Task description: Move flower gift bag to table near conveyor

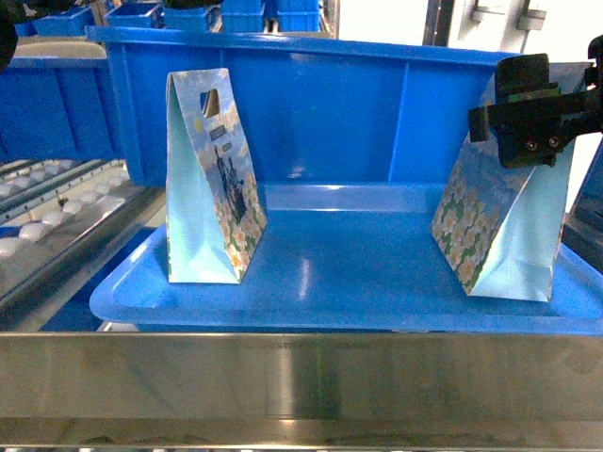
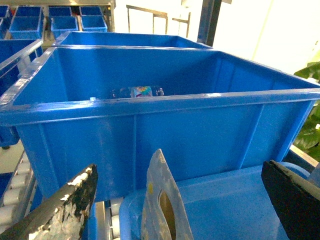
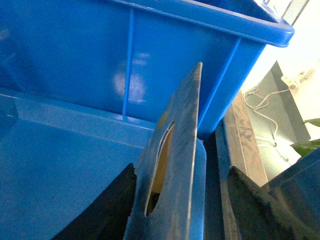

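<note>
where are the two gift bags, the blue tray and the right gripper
left gift bag [image 1: 215, 184], head view, printed front face
right gift bag [image 1: 485, 221], head view, flowered side panel
blue tray [image 1: 330, 282], head view, bare floor between the bags
right gripper [image 3: 182, 200], right wrist view, midway between fingertips, at the bag's top edge

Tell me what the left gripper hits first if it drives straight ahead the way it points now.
Probably the top edge of the left gift bag, which stands between the open fingers of the left gripper. Beyond it, the blue bin wall; depth is uncertain.

Black blocky right claw [image 1: 528, 108] with two small screws.
</note>
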Available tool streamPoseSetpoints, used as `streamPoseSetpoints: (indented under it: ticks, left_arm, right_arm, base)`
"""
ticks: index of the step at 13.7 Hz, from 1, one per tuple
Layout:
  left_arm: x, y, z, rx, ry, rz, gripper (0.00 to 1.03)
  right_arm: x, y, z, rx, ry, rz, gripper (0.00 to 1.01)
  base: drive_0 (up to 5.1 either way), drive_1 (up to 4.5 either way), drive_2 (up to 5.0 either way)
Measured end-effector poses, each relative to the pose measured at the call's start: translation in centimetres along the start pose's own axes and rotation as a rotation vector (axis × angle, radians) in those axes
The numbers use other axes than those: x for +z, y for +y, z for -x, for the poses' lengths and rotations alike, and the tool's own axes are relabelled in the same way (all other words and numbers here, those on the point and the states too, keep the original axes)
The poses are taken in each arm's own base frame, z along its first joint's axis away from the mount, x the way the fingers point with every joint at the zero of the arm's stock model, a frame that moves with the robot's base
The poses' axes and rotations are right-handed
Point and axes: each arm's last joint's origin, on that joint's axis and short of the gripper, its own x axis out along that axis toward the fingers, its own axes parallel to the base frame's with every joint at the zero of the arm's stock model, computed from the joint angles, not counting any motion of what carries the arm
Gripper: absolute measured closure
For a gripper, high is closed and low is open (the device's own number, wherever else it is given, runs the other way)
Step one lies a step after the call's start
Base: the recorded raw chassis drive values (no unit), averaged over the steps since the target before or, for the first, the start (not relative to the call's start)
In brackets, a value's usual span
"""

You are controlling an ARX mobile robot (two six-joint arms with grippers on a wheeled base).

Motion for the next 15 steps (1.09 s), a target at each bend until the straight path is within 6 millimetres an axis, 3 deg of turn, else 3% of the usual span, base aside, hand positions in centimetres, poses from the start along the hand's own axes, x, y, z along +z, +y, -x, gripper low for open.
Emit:
streamPoseSetpoints:
  ticks: [5,8,10,13,15]
  left_arm:
    - [0.0,0.0,0.0,0.000,0.000,0.000,0.05]
    - [0.0,0.0,0.0,0.000,0.000,0.000,0.05]
    - [0.0,0.0,0.0,0.000,0.000,0.000,0.05]
    - [0.0,0.0,0.0,0.000,0.000,0.000,0.05]
    - [0.0,0.0,0.0,0.000,0.000,0.000,0.05]
  right_arm:
    - [-0.5,0.7,1.1,0.028,-0.024,0.006,0.97]
    - [-0.4,0.7,2.2,0.055,-0.059,0.005,0.99]
    - [0.8,0.5,3.3,0.081,-0.128,-0.007,0.99]
    - [2.4,-0.5,7.0,0.098,-0.302,-0.008,0.99]
    - [2.2,-2.3,10.0,0.082,-0.379,-0.015,0.99]
  base:
    - [0.0,0.00,0.0]
    - [0.0,0.00,0.0]
    - [0.0,0.00,0.0]
    - [0.0,0.00,0.0]
    - [0.0,0.00,0.0]
